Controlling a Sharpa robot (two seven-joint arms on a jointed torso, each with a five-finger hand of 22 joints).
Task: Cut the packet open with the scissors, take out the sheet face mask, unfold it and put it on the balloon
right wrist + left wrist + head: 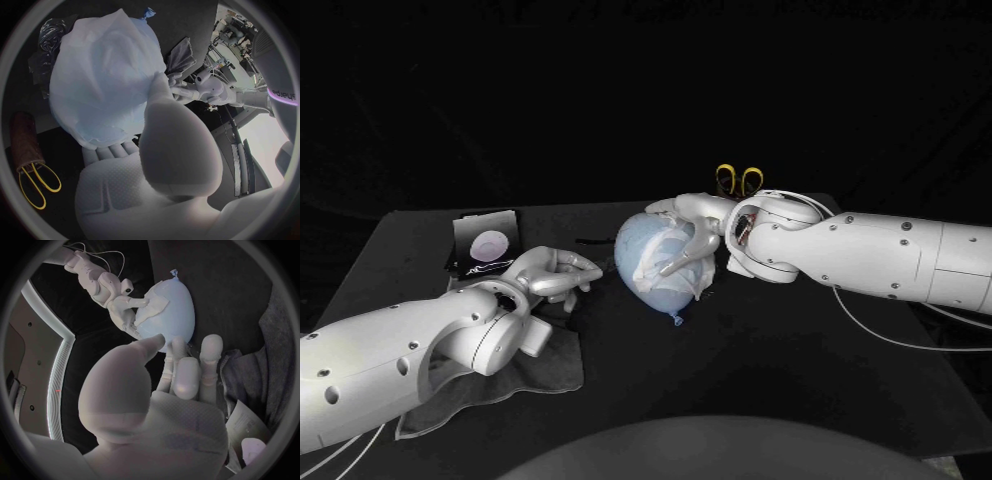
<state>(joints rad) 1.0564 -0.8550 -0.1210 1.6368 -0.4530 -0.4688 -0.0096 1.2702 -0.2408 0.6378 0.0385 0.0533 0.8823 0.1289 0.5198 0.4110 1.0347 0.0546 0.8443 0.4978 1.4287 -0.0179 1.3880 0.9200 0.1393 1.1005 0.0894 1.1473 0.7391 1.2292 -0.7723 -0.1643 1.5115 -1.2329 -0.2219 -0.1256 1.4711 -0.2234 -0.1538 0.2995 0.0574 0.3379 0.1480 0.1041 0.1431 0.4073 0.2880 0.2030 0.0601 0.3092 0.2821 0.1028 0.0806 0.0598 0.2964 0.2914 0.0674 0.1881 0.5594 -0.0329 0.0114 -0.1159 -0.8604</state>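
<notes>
We see just the yellow handles of the scissors (738,178) beyond the right hand (687,240); a brown holder hides the blades. We cannot tell whether that hand's fingertips pinch the sheet mask (100,75) or only rest there. Behind the fingers of the left hand (557,272), the print on the packet (488,243) is too small to read.

Right hand (687,238) clasps balloon (639,258), fingers spread over it. Left hand (560,272) near balloon, empty, fingers loosely apart.
</notes>
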